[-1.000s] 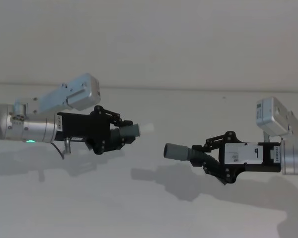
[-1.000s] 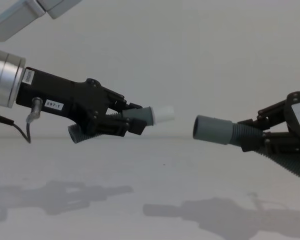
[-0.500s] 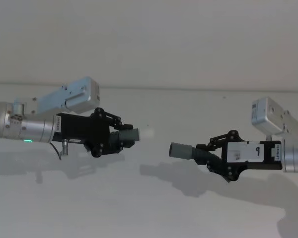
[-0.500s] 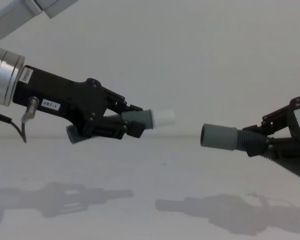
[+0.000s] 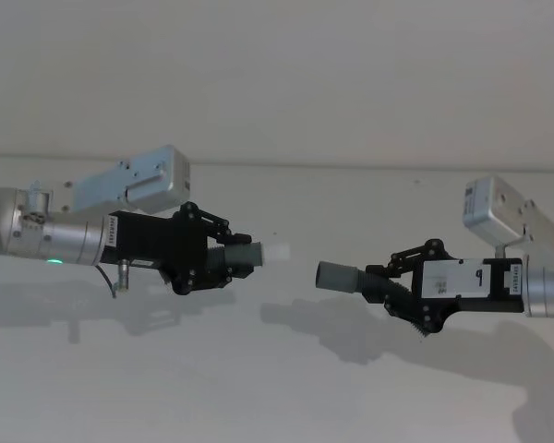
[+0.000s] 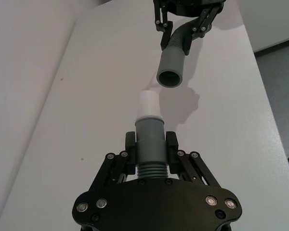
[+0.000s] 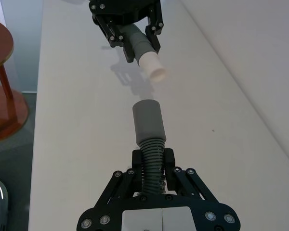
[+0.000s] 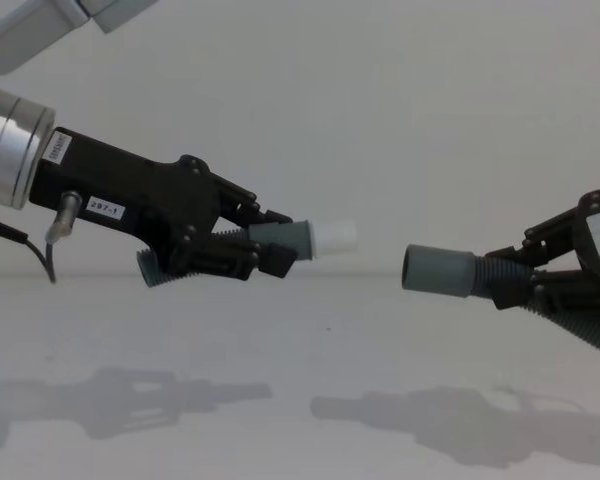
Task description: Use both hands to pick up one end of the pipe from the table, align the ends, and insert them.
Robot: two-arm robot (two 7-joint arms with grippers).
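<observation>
Two dark-grey ribbed hose pieces hung above the plain white desk [image 5: 277, 388], one per black gripper. Left gripper [image 5: 223, 260] fingers pinched the white-tipped narrow-end piece [image 8: 310, 240]; right gripper [image 5: 395, 281] fingers pinched the wide-socket piece [image 8: 450, 271], tips facing, apart.

Left gripper [image 5: 233, 259] raised, fingers clamped, pointing right; right gripper [image 5: 393, 279] raised, clamped, pointing left

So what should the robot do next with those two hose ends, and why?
Probably bring the two ends together. The left gripper holds the white tip and the right gripper holds the socket, both lifted, facing, nearly level, with a gap between; the wrist views suggest a slight sideways offset to trim.
</observation>
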